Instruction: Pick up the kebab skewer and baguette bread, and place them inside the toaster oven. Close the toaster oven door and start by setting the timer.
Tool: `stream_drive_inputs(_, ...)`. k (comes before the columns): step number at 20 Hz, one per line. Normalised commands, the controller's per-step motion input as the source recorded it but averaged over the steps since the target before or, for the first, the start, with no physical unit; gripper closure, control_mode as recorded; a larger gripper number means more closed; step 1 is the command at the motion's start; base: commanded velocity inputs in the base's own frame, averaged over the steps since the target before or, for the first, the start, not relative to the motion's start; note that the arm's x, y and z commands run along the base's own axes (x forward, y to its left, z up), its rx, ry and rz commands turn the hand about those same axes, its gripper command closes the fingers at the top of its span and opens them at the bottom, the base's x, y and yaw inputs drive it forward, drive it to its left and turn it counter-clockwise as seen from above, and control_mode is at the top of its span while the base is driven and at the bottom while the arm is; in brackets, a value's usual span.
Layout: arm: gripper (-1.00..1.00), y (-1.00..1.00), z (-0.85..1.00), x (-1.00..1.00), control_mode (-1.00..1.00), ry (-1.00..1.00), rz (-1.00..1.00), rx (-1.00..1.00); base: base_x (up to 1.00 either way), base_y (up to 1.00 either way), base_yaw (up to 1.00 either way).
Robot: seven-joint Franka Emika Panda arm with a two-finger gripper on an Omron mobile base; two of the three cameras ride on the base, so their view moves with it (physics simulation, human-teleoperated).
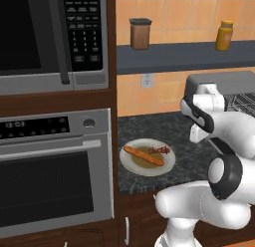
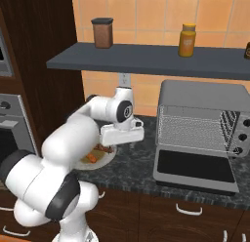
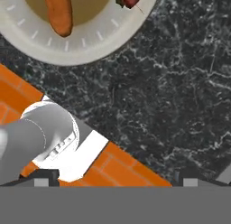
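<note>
Hovering with jaws apart, the gripper (image 3: pixel 115 180) faces dark counter (image 3: pixel 180 83) — beside the plate (image 3: pixel 90 49).

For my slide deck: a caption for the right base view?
Toaster oven door open, the arm's open gripper above the plate.

Orange tiled wall (image 1: pixel 164 12) at the far side, a dark grey shelf (image 1: pixel 179 56) running across it. Dark speckled stone counter (image 1: pixel 149 129) below; on the left, a black-fronted microwave (image 1: pixel 50 37) above a built-in steel oven (image 1: pixel 55 171), framed in dark wood cabinetry (image 2: pixel 44 46).
</note>
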Motion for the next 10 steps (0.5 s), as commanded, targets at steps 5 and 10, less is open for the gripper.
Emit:
stream_drive_inputs(5, -1.0, 0.92, -0.4, 0.49, -1.0, 0.01, 0.0, 0.0, 0.0, 0.0, 0.0)
stream_drive_inputs(10, -1.0, 0.47, -0.25, 0.27, -1.0, -0.01, 0.0, 0.0, 0.0, 0.0, 0.0)
